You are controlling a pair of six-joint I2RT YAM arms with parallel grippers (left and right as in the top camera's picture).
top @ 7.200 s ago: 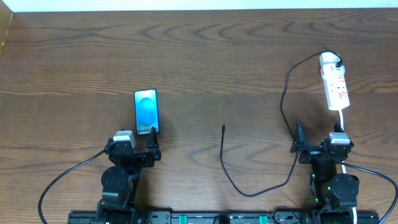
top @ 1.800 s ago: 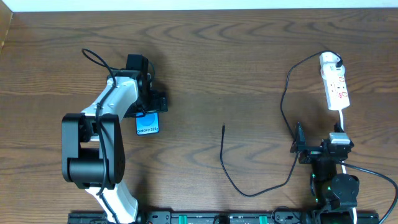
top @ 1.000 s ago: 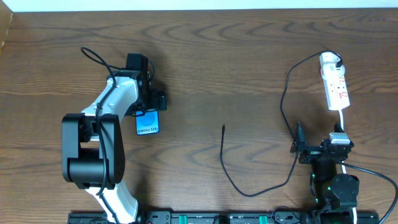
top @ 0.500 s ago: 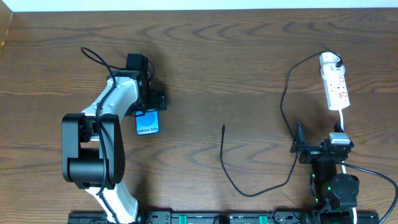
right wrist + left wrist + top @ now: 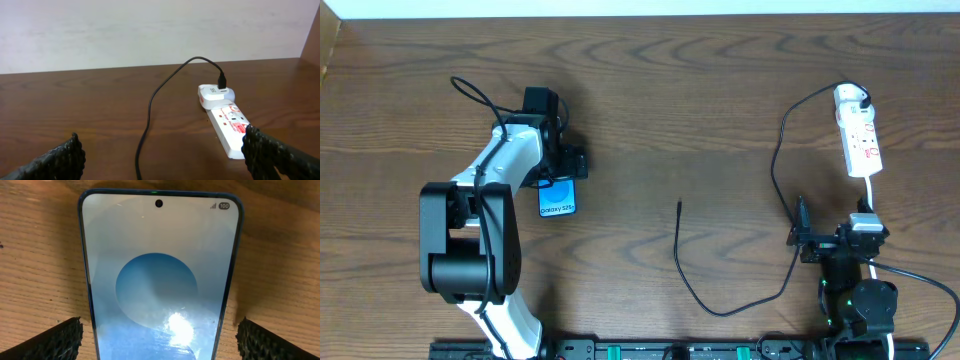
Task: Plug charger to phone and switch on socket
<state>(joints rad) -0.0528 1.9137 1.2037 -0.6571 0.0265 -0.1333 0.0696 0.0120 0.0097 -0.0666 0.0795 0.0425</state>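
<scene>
The phone [image 5: 160, 275] lies flat on the wood, its blue screen up, with its "Galaxy S25" end [image 5: 557, 203] showing below my left wrist. My left gripper [image 5: 160, 352] is open and straddles the phone, both fingers [image 5: 50, 342] clear of its edges. The charger, a thin black cable [image 5: 720, 308], has its free tip [image 5: 680, 206] at mid-table. Its other end is plugged in at the far end of the white socket [image 5: 860, 135]. My right gripper [image 5: 165, 167] is open and empty, raised near the front edge, with the socket [image 5: 227, 125] ahead to the right and the cable [image 5: 152, 102] between its fingers' line.
The socket's white cord [image 5: 871, 192] runs down toward the right arm's base [image 5: 857, 300]. The left arm [image 5: 470, 230] stretches from the front edge up to the phone. A pale wall [image 5: 150, 30] stands beyond the table's far edge.
Since the earliest frame my left arm has reached out from its rest pose to hover over the phone. Over the last second nothing has moved. The right arm has stayed put.
</scene>
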